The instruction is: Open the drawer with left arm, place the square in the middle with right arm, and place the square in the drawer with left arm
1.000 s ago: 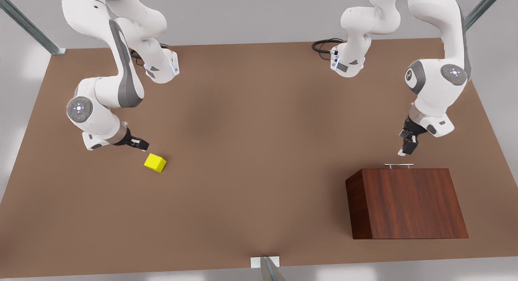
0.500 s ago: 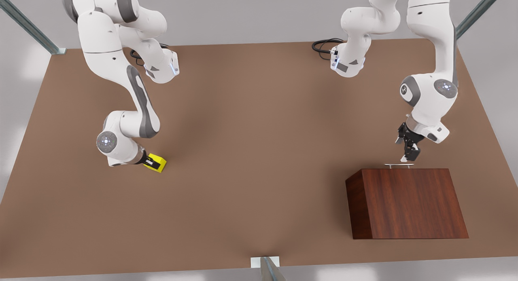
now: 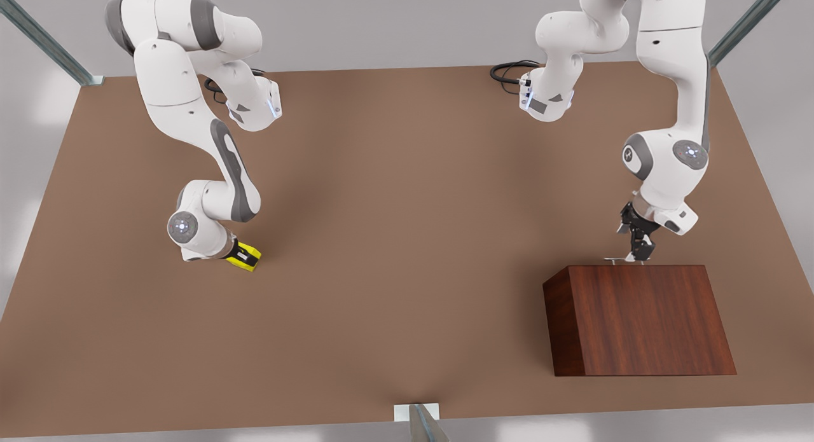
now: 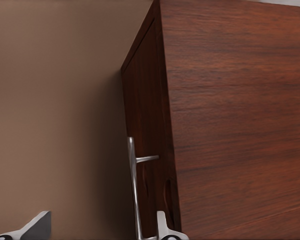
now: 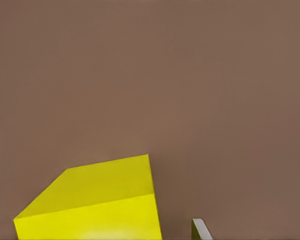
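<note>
Left claw (image 3: 638, 256) is down at the drawer handle (image 3: 626, 260), lower right of the front view, at the back edge of the cabinet (image 3: 642, 318). In the left wrist view my fingers (image 4: 162, 227) sit either side of the silver bar (image 4: 133, 190) with a gap showing, so I'd call it spread and not clenched on the handle yet. Straddling the bar that way sets up a straight pull. Drawer looks shut; no tray is sticking out.

Right claw (image 3: 240, 256) is at the yellow cube (image 3: 249, 259), lower left of the front view, low on the worktop (image 3: 394, 238). Black fingers lie over the cube; I can't tell whether they've clamped. Right wrist view has the cube (image 5: 97, 205) sitting flat on the worktop with one fingertip (image 5: 200, 230) just beside it.

Cube is well apart from the cabinet, not yet in the middle.
</note>
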`<control>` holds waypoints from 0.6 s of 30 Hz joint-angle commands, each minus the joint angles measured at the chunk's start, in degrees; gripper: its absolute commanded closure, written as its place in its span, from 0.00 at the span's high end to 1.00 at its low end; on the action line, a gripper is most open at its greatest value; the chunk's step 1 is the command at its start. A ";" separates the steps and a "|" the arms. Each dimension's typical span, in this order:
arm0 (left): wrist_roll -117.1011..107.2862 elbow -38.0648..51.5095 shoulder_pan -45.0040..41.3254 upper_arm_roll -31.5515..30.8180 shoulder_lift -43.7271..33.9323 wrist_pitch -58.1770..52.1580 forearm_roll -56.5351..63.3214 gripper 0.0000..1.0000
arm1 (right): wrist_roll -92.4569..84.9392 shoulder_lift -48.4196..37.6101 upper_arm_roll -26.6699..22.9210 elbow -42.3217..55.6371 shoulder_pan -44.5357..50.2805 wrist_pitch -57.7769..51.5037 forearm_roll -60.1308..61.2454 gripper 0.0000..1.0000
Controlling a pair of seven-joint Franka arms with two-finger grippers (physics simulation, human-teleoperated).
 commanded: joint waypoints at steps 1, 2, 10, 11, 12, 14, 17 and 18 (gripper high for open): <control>0.00 0.01 0.21 0.00 0.09 0.35 -0.01 1.00 | 0.00 0.08 0.00 0.04 -0.07 0.00 0.09 0.79; 0.00 0.01 0.30 0.00 0.62 0.79 -0.01 1.00 | 0.00 0.17 0.09 0.04 -0.16 0.00 0.27 0.75; 0.00 -0.08 0.74 0.00 2.38 1.23 -0.01 1.00 | 0.00 -0.97 1.84 0.39 -0.07 -0.26 0.35 0.59; 0.00 0.01 0.74 0.00 2.64 1.23 -0.01 1.00 | -0.09 -0.97 2.28 1.09 -0.07 -0.26 0.27 0.59; 0.00 -0.08 0.74 0.00 2.64 1.23 -0.01 1.00 | -0.09 -0.88 2.37 1.01 -0.07 -0.18 0.27 0.59; 0.00 -0.08 0.74 0.00 2.91 1.23 -0.01 1.00 | -0.18 -1.14 2.63 1.18 0.02 -0.09 0.27 0.58; 0.00 -0.08 0.74 0.00 3.00 0.79 -0.01 1.00 | -1.93 -5.97 7.28 1.01 0.46 -0.88 0.00 0.58; 0.00 -0.08 0.74 0.00 2.91 0.35 -0.01 1.00 | -1.67 -7.12 10.80 1.18 0.46 -1.58 0.00 0.58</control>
